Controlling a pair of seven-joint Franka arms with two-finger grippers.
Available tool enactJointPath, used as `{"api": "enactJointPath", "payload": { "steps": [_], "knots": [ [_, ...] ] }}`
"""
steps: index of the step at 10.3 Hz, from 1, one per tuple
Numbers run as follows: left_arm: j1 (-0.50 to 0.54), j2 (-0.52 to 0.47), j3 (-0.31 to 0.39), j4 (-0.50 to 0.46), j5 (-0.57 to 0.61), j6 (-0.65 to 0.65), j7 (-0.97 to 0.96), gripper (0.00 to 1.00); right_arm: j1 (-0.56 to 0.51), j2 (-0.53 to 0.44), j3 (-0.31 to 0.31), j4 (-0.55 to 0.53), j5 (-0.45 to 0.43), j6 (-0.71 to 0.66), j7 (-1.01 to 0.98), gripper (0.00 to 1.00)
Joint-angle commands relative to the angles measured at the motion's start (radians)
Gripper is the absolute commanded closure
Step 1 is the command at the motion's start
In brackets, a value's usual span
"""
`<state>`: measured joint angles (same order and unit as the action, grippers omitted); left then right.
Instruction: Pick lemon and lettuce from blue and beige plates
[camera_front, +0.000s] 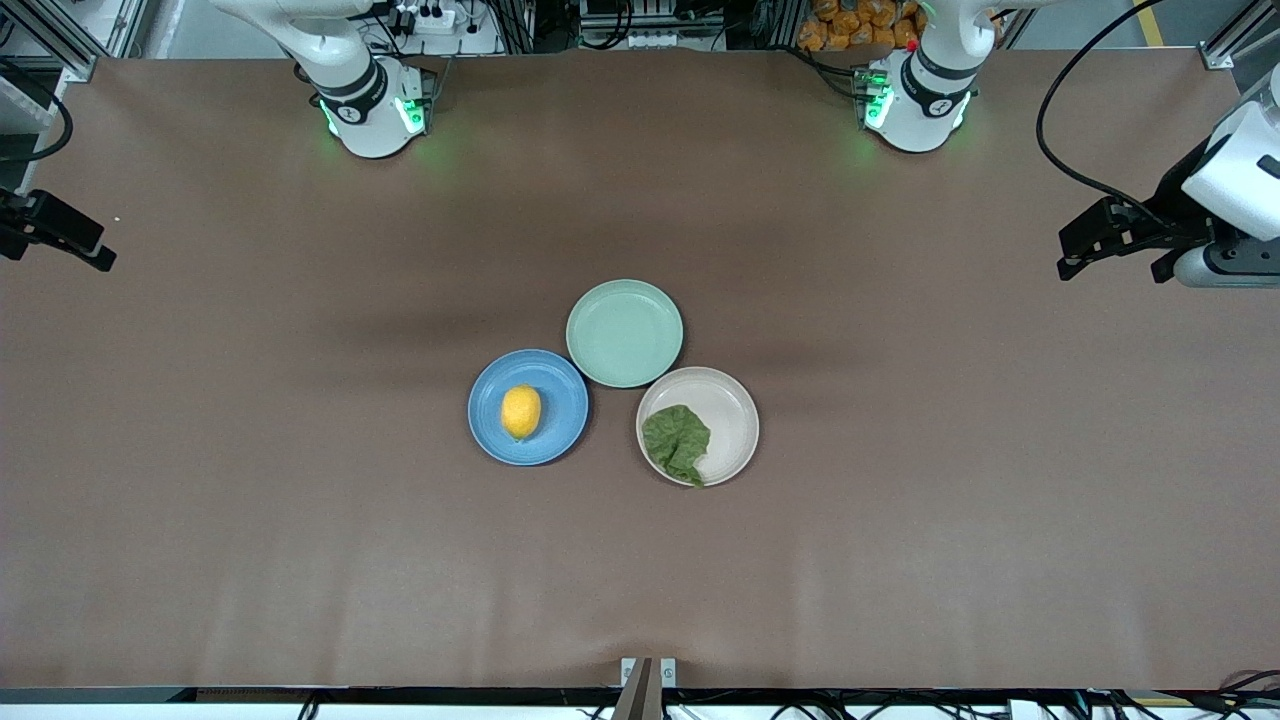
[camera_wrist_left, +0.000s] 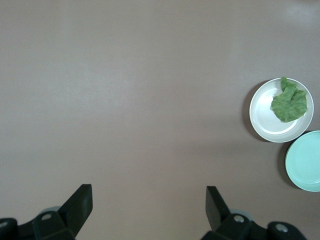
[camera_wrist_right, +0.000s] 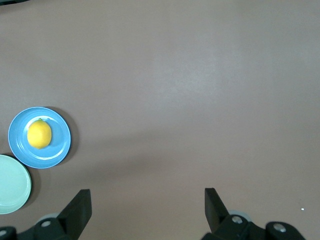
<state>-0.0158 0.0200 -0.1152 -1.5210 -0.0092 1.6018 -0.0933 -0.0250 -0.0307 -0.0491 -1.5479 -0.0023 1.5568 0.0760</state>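
Note:
The lemon (camera_front: 521, 411) lies on the blue plate (camera_front: 560, 425) near the table's middle, toward the right arm's end. The lettuce (camera_front: 677, 442) lies on the beige plate (camera_front: 730, 415) beside it, toward the left arm's end. My left gripper (camera_front: 1108, 272) is open and empty above bare table at the left arm's end. Its wrist view (camera_wrist_left: 149, 200) shows the lettuce (camera_wrist_left: 289, 104) on the beige plate (camera_wrist_left: 267, 122) well away. My right gripper (camera_front: 60, 250) is open and empty at the right arm's end. Its wrist view (camera_wrist_right: 147, 202) shows the lemon (camera_wrist_right: 39, 134) on the blue plate (camera_wrist_right: 57, 147) well away.
An empty mint-green plate (camera_front: 624, 332) touches both plates, farther from the front camera; it also shows in the left wrist view (camera_wrist_left: 304, 161) and the right wrist view (camera_wrist_right: 12, 185). Brown table surface (camera_front: 900, 520) surrounds the plates.

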Motion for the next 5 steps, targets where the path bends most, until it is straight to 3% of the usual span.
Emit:
{"api": "enactJointPath", "payload": {
  "steps": [1,5],
  "knots": [
    [0.011,0.009,-0.003,0.024,-0.011,-0.025,0.029,0.00,-0.013,-0.014,0.009,0.005,0.008,-0.017,0.001,0.00],
    [-0.004,0.032,-0.004,0.025,-0.011,-0.025,0.018,0.00,-0.013,-0.014,0.011,0.005,0.008,-0.023,0.002,0.00]
  ]
}}
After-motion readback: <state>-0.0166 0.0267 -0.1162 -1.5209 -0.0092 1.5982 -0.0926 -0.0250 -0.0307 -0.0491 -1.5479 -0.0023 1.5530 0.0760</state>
